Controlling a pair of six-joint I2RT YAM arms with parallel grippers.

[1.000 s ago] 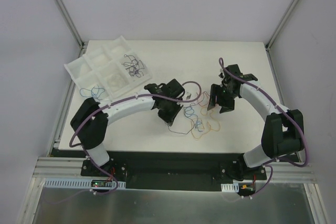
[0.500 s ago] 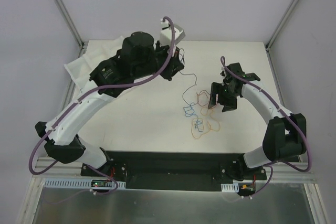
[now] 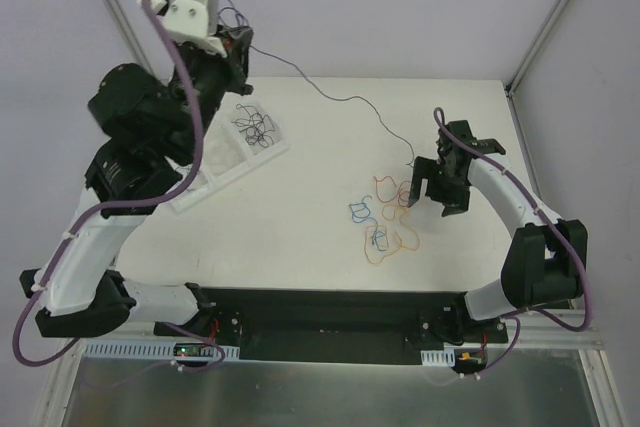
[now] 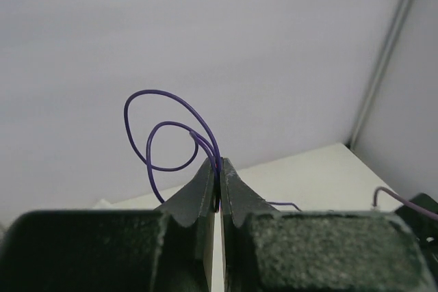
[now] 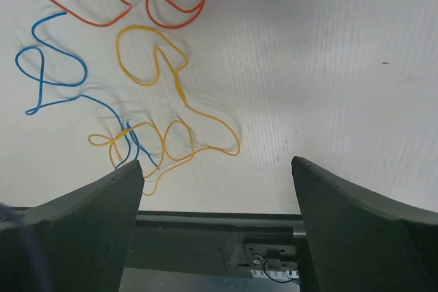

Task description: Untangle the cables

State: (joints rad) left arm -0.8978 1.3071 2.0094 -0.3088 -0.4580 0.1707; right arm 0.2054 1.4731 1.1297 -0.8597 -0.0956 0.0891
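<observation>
Cables point(image 3: 378, 235) lie loosely tangled on the desk point(image 3: 290, 237), blue, orange and red, just beside the right gripper point(image 3: 433, 192), whose jaws gape wide and empty. The left gripper point(image 4: 219, 167), raised high, pinches one purple cable point(image 4: 159, 91) tight. It's hair-light, springy stuff, so I'd grab a free end.

A purple cable point(image 4: 159, 91) curls above the black, grainy left tool point(image 4: 219, 162). Ahead of the dark grey right tool point(image 5: 215, 163) lie a red-orange cable point(image 5: 176, 27), a yellow cable point(image 5: 181, 92) and a blue cable point(image 5: 61, 85), all plain, on the white worktop point(image 5: 328, 66), which shows faint fine stripes.
</observation>
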